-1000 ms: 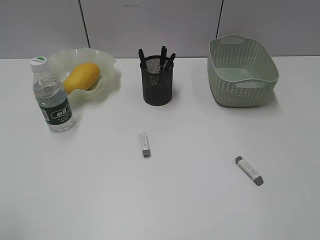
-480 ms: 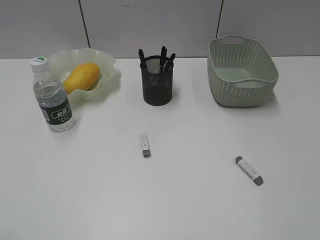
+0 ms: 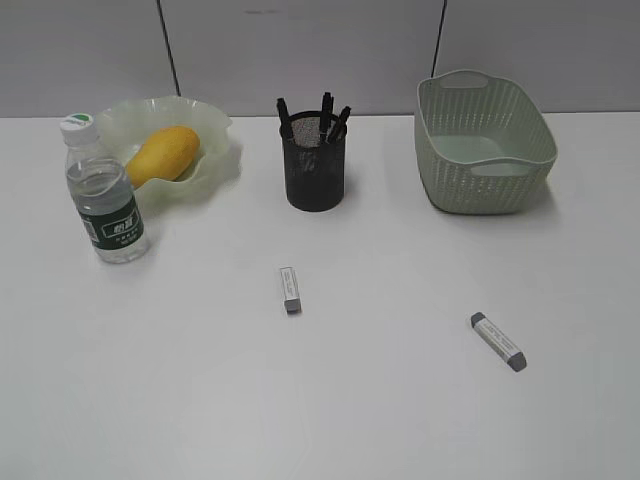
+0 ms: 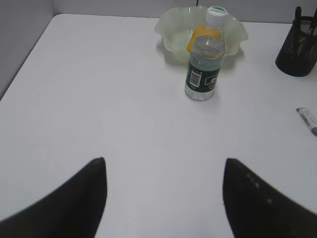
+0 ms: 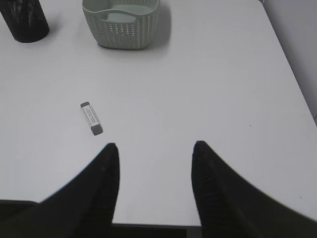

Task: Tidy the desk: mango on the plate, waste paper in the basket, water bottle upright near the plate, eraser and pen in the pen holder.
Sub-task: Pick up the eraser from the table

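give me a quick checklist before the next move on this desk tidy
1. Mango on the plate: ok.
2. Water bottle upright beside the plate: ok.
3. Erasers in the pen holder: not ok, one eraser and another eraser lie on the desk.
4. Waste paper in the basket: cannot tell, none visible.
5. Left gripper open, empty: ok.
6. Right gripper open, empty: ok.

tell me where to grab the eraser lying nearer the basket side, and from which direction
Grip that eraser across its narrow width at mid-length, coming straight down. It lies flat on the desk, a slim bar angled diagonally, so turn the right gripper until its fingers straddle the long sides. Nothing crowds it.
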Tool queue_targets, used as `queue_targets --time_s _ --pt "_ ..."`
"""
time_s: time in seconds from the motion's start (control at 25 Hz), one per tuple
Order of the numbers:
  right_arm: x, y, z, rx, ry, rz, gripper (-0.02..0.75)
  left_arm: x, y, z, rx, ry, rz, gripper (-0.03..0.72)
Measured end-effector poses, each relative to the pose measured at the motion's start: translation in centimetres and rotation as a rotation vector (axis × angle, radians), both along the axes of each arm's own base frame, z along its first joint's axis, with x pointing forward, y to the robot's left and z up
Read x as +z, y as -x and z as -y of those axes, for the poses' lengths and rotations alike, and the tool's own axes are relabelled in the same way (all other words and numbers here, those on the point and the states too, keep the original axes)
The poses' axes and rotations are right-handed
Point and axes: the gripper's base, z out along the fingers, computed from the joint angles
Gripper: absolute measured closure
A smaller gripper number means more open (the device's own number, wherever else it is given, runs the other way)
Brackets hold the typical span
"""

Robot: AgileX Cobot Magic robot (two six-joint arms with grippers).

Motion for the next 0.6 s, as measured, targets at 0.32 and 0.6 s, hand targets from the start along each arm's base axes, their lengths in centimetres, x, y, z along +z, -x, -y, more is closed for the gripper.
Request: queue_targets --time_s 0.32,0.6 --pt "0.0 0.0 0.0 0.0 0.0 0.0 0.352 0.0 0.0 0.0 0.0 -0.003 0.0 0.146" --pt "0.0 0.0 0.0 0.0 0.0 0.0 0.352 0.0 0.0 -0.01 0.0 -0.004 0.0 0.149"
